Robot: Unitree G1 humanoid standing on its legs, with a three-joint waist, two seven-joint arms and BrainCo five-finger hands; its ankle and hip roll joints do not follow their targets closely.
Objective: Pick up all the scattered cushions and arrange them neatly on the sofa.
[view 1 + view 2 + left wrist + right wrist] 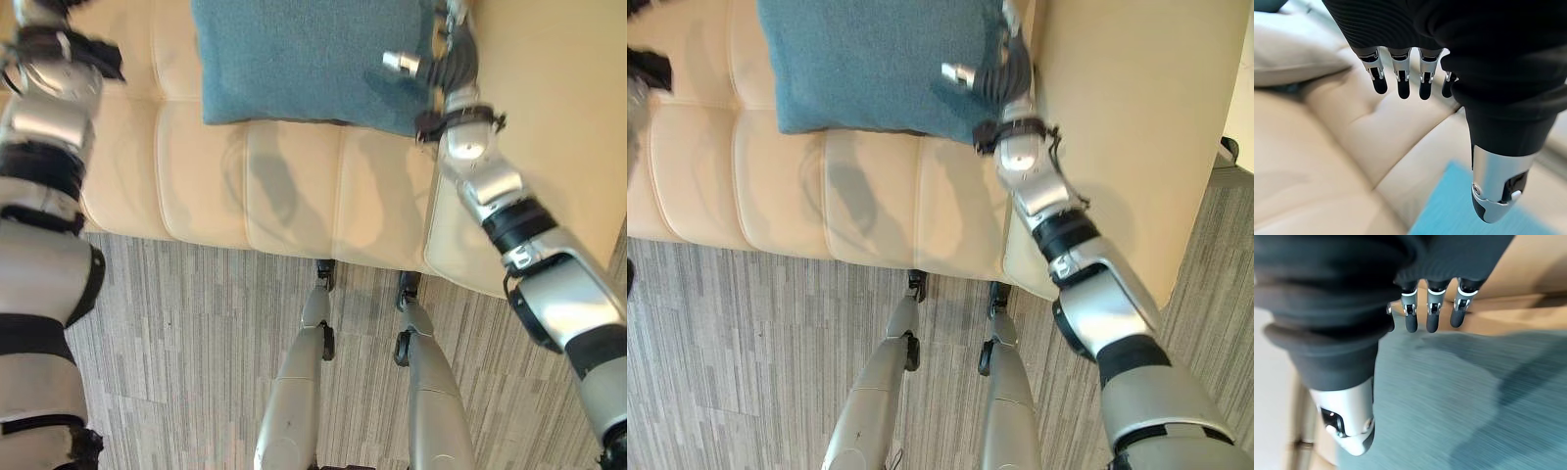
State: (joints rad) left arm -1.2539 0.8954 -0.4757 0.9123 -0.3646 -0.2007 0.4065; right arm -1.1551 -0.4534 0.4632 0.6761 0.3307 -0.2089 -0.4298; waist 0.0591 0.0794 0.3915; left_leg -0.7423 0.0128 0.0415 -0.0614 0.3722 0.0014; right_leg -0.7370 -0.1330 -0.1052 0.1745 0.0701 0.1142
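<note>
A teal-blue cushion point(294, 59) leans against the back of the cream sofa. My right hand point(446, 64) hovers over the cushion's right edge, beside the sofa arm. In the right wrist view its fingers point(1432, 308) hang relaxed above the teal cloth point(1459, 396), holding nothing. My left hand point(59, 54) is raised over the left part of the seat, apart from the cushion. In its wrist view the fingers point(1400, 73) are straight and empty, with a corner of the teal cushion point(1459, 210) below the thumb.
The sofa's wide cream arm point(558, 117) stands at the right, close to my right forearm. A cream back pad point(1293, 54) shows past the left hand. Grey striped carpet point(176, 333) runs in front of the sofa.
</note>
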